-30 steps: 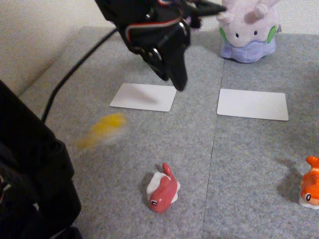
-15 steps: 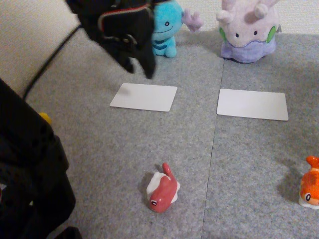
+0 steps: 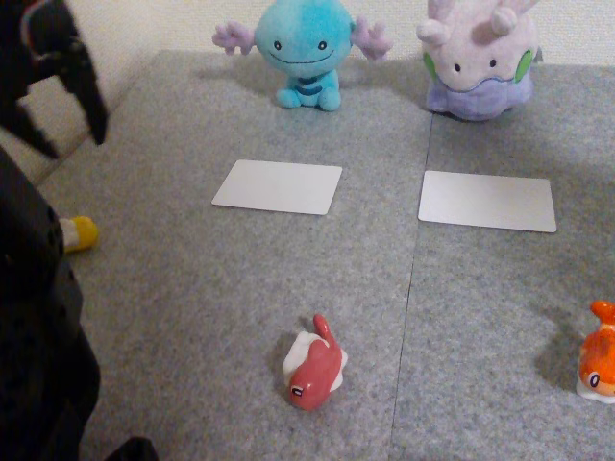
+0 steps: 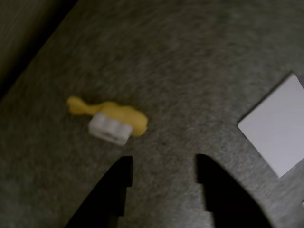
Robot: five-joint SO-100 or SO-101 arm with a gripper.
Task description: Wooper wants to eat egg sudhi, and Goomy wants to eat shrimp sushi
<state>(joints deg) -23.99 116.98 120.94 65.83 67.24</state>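
Wooper (image 3: 298, 48), the light-blue plush, sits at the back of the grey mat, with lavender Goomy (image 3: 478, 58) to its right. The yellow egg sushi (image 3: 79, 232) lies at the mat's left edge, partly hidden behind the dark arm base. In the wrist view the egg sushi (image 4: 111, 119) lies on its side with the white rice block showing. The orange shrimp sushi (image 3: 598, 357) stands at the right edge. My gripper (image 3: 72, 142) hangs open at the upper left, above the mat edge. In the wrist view the gripper (image 4: 164, 164) is empty, just below and right of the egg sushi.
Two white cards lie on the mat, one (image 3: 278, 186) in front of Wooper and one (image 3: 487, 201) in front of Goomy. A dark red sushi toy (image 3: 312, 367) sits at the front centre. The black arm base (image 3: 38, 327) takes up the left foreground.
The arm swung from the back centre to the far left, uncovering Wooper. The yellow egg sushi, blurred in flight a second ago, now rests at the mat's left edge.
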